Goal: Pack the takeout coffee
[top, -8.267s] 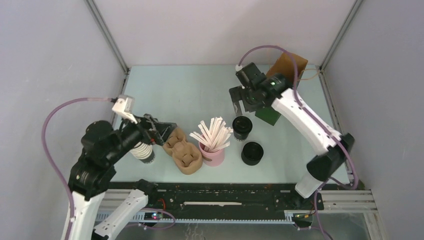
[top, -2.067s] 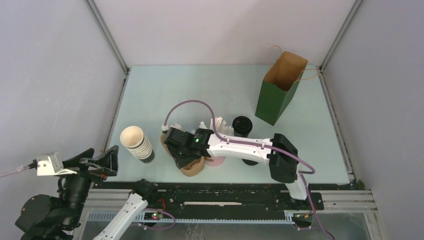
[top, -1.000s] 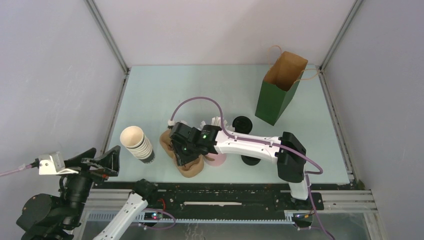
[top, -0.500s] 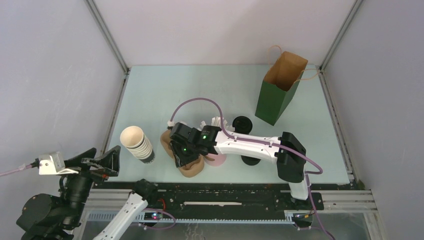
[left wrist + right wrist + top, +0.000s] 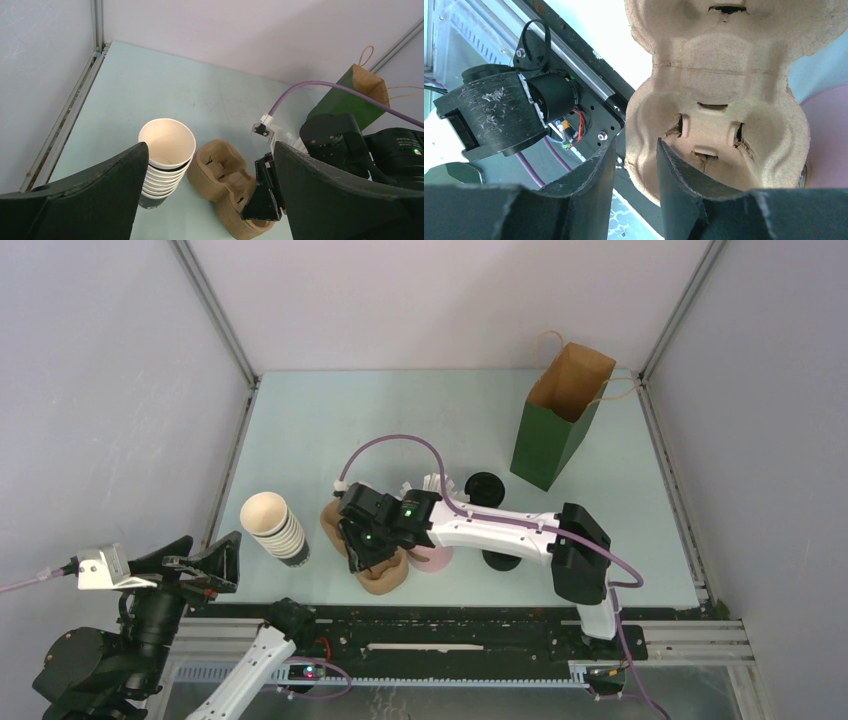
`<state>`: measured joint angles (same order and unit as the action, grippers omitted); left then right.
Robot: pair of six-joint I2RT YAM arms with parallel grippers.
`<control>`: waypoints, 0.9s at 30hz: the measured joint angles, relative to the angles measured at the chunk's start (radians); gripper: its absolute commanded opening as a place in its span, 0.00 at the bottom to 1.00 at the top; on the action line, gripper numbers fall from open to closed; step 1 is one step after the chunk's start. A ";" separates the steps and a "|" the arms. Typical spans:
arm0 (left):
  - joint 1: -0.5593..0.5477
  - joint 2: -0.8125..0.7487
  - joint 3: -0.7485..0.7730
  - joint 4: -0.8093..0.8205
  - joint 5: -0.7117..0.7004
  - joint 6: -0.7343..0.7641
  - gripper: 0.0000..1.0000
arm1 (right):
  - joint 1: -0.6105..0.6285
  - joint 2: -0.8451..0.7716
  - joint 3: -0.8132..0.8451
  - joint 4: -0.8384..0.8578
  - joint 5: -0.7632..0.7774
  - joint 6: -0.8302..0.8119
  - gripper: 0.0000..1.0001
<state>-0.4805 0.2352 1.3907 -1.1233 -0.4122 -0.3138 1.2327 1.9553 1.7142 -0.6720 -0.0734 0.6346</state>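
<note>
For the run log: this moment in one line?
right fingers astride cup carrier rim, grip unclear | left fingers open | takeout coffee unpacked

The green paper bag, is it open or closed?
Open: the green paper bag stands upright, its mouth gaping to show the brown inside.

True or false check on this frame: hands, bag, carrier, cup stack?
1. The left hand is open and holds nothing. True.
2. The green paper bag lies flat on its side. False: it stands upright with its mouth open.
3. The right hand has one finger on each side of the rim of the brown moulded-pulp cup carrier. True.
4. The ribbed stack of cream-lined paper cups sits in the carrier. False: it stands beside it, outside the wells.
</note>
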 measured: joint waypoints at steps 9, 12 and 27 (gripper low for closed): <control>0.000 0.000 0.000 0.000 0.000 0.000 1.00 | -0.005 0.033 0.013 0.002 -0.011 -0.001 0.33; 0.000 0.000 0.000 0.000 0.000 0.000 1.00 | -0.010 0.033 0.013 0.001 -0.015 0.000 0.28; 0.000 0.006 0.000 0.004 0.001 0.001 1.00 | 0.008 0.021 0.028 -0.031 0.039 -0.004 0.07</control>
<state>-0.4805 0.2409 1.3903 -1.1194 -0.4114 -0.3130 1.2407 1.9762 1.7420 -0.7025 -0.0345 0.6308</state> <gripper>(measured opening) 0.996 0.274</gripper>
